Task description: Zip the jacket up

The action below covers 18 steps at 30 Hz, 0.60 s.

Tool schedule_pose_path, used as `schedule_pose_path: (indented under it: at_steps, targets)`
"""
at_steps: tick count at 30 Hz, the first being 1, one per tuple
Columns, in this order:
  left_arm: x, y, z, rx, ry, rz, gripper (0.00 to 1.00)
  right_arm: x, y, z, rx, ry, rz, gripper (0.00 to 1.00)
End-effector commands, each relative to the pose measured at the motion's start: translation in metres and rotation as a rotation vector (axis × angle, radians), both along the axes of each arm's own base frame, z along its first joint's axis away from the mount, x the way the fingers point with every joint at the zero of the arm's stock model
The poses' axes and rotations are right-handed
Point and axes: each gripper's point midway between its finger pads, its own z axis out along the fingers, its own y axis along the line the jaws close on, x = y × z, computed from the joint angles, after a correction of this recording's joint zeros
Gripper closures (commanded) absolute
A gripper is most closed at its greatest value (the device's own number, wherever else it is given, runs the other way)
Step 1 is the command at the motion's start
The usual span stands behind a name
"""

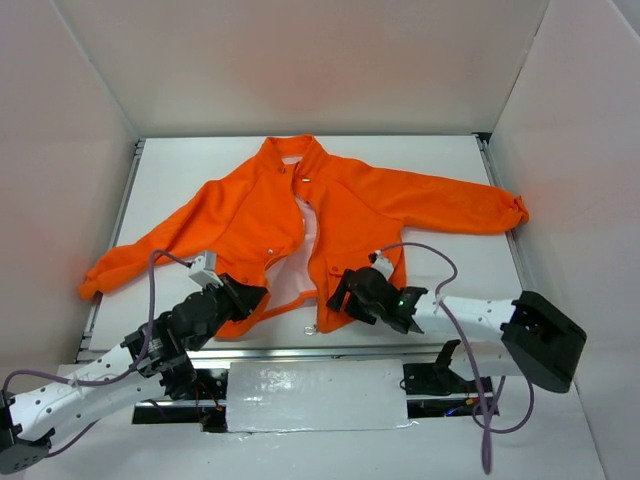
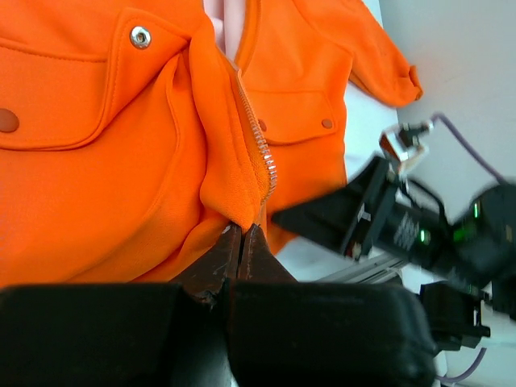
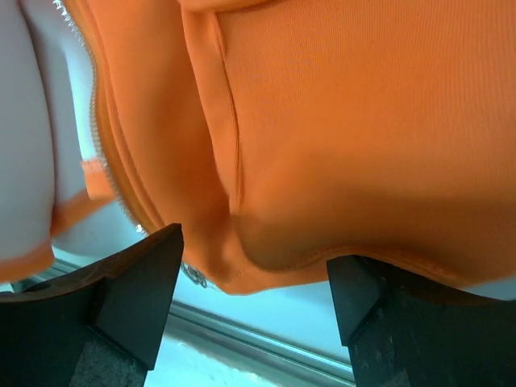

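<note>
The orange jacket lies flat on the white table, collar at the far side, front open with the pale lining showing. My left gripper is shut on the bottom corner of the jacket's left front panel; in the left wrist view the jaws pinch the hem just below the pale zipper teeth. My right gripper is open, its fingers on either side of the right panel's bottom hem. The zipper end hangs by the left finger.
White walls enclose the table on three sides. A metal rail runs along the near edge, just below the hem. A pocket snap and flap show on the left panel. The right sleeve reaches the right wall.
</note>
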Motion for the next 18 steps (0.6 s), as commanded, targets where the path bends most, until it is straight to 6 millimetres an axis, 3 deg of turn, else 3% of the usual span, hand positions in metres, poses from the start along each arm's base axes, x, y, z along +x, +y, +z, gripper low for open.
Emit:
schedule_pose_path:
  at_steps: [1, 7, 8, 10, 12, 14, 15, 18]
  targets:
    - [-0.001, -0.004, 0.014, -0.001, -0.032, -0.030, 1.00, 0.006, -0.024, -0.031, -0.125, 0.106, 0.087, 0.23]
    - [0.001, 0.002, 0.012, 0.017, -0.045, -0.011, 1.00, 0.045, -0.002, -0.029, -0.240, 0.115, 0.216, 0.21]
    - [0.001, 0.003, 0.012, 0.022, -0.051, -0.006, 1.00, 0.054, 0.012, -0.017, -0.191, 0.092, 0.246, 0.21]
    - [0.002, 0.005, 0.014, 0.041, -0.058, -0.005, 1.00, 0.061, 0.019, 0.002, -0.172, 0.054, 0.255, 0.20]
    - [0.002, 0.006, 0.016, 0.062, -0.060, -0.010, 1.00, 0.063, 0.025, 0.033, -0.111, -0.020, 0.242, 0.19]
    - [0.001, 0.008, 0.019, 0.076, -0.060, -0.010, 1.00, 0.056, 0.023, 0.046, -0.073, -0.031, 0.242, 0.18]
    - [0.001, 0.010, 0.017, 0.089, -0.055, -0.007, 1.00, 0.052, 0.025, 0.062, -0.035, -0.060, 0.252, 0.18]
    - [0.001, 0.011, 0.020, 0.094, -0.065, -0.013, 1.00, 0.026, 0.031, 0.081, 0.040, -0.061, 0.354, 0.13]
